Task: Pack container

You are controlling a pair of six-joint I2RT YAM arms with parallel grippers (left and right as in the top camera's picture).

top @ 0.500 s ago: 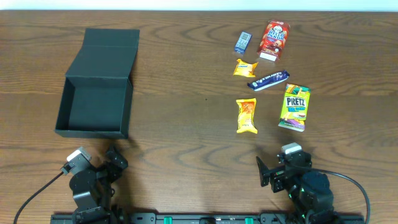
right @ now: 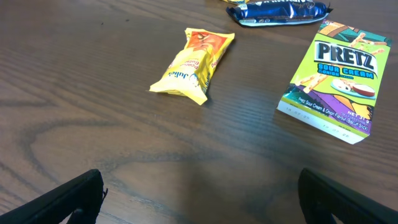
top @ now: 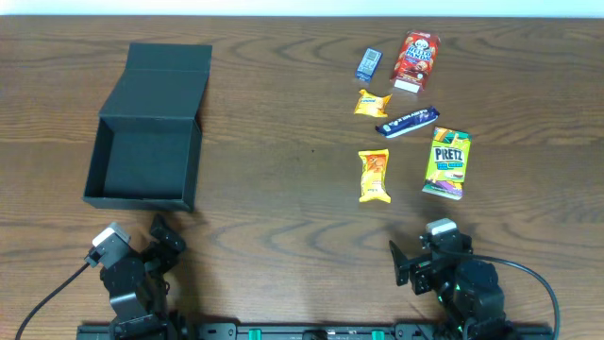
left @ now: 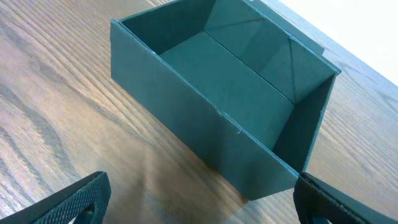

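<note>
Both sets of fingers are spread wide, nothing held. The right gripper (right: 199,202) hangs over the table (top: 283,217), with the yellow packet (right: 193,65) ahead at about twelve o'clock and the Pretz box (right: 336,81) at one. The left gripper (left: 208,208) faces the container (left: 205,137), lid back and empty, at ten o'clock on the table, well apart from both. My call: right goes first, pinching the yellow packet across its narrow middle, lifting clear, then crossing over the near wall.

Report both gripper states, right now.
Left gripper: open, holding nothing.
Right gripper: open, holding nothing.
</note>
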